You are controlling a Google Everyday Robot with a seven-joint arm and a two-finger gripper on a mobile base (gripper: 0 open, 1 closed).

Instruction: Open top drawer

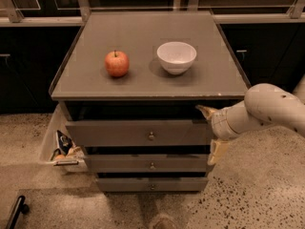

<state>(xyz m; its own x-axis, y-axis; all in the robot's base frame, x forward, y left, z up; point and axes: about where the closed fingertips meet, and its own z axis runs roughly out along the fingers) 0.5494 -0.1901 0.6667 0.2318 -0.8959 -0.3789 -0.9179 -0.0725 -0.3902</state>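
Speckled floor (248, 199) lay in front of cabinet (143, 87). Two shallower drawers (119, 164) sat low in cabinet front. Top drawer (119, 133) was just under cabinet top, pulled out slightly, dark gap above, knob (151, 136) centred. Gripper (212, 131) was at cabinet's front right, at top drawer's right end, released, fingers (206, 111) spread, one above drawer front, one below. Apple (116, 63) and white bowl (176, 57) stood on cabinet top, bowl right of apple.
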